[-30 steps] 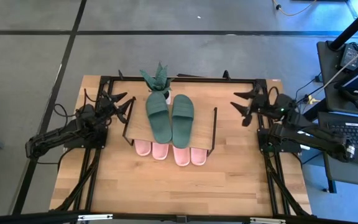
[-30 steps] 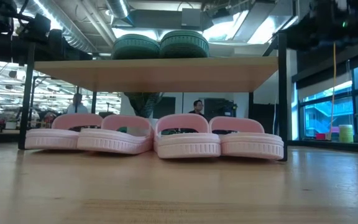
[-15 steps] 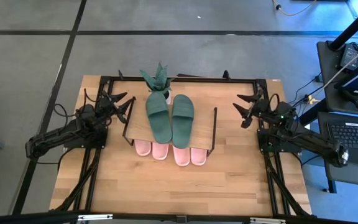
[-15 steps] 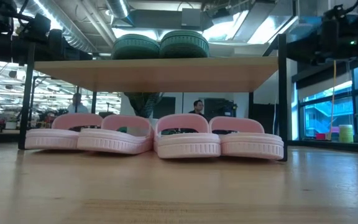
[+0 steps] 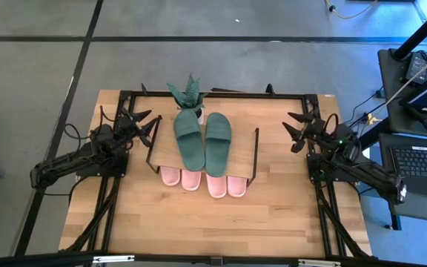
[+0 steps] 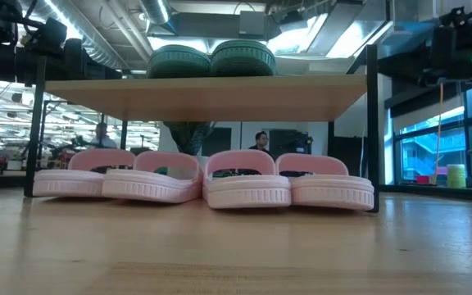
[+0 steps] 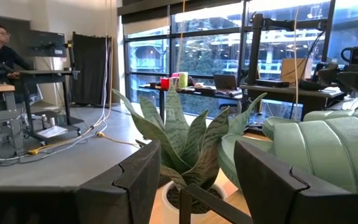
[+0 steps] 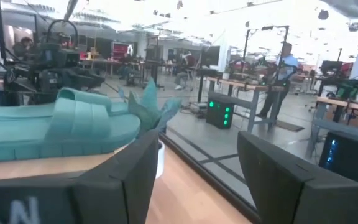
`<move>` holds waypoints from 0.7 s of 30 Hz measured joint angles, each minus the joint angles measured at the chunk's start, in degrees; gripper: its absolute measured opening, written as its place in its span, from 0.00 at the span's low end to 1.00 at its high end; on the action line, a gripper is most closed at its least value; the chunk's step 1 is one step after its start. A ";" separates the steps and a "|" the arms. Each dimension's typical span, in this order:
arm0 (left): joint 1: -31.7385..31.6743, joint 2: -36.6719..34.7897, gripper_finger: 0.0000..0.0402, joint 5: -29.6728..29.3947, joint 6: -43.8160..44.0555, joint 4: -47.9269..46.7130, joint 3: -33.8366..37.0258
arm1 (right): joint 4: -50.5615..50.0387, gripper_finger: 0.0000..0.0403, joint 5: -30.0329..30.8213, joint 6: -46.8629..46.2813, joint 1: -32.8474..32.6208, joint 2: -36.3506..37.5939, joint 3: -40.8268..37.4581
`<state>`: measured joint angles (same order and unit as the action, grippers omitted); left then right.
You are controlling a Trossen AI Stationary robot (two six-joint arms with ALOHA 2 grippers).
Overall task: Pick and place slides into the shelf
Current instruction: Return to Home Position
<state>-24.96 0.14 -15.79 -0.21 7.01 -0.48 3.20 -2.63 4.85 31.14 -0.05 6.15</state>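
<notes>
1. One wooden counter [image 5: 199,230] carries the whole job, which looks all but finished.
2. Two arms flank the shelf [image 5: 242,152]. The left pincer [image 5: 145,124] sits off the shelf's left side and the right pincer [image 5: 293,132] off its right. Both are half open, hold nothing and are clear of the frame. The likely risk is that a pincer swinging inward on its way home catches a thin wire leg, jolts the shelf and spills what lies on top.
3. One shelf stands mid-counter, a light board on black wire legs.
4. Six slides in all: two green slides [image 5: 189,141] lie side by side on the shelf's board. Four pink slides [image 6: 248,187] sit in a row beneath it, poking past its front edge, where a low sweep might clip them.
5. One potted plant [image 5: 189,95] sits just behind the shelf.
</notes>
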 joint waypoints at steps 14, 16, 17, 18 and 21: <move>0.01 0.00 0.49 -0.02 0.02 0.02 0.01 | 7.76 0.55 0.70 1.18 1.45 -0.04 -5.77; 0.01 0.00 0.49 -0.02 0.02 0.02 0.01 | 6.43 0.55 0.69 1.87 1.63 -0.04 -5.77; 0.01 0.00 0.49 -0.02 0.02 0.01 0.01 | 5.62 0.55 0.69 1.92 1.66 -0.04 -5.77; 0.01 0.00 0.49 -0.02 0.02 0.01 0.01 | 4.67 0.55 0.69 1.87 1.64 -0.04 -5.77; 0.01 0.00 0.49 -0.02 0.04 0.00 0.01 | 0.98 0.55 0.67 1.46 1.64 -0.04 -5.74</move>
<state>-24.95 0.14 -15.81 -0.16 7.01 -0.47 4.18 -1.96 6.31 32.77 -0.10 0.40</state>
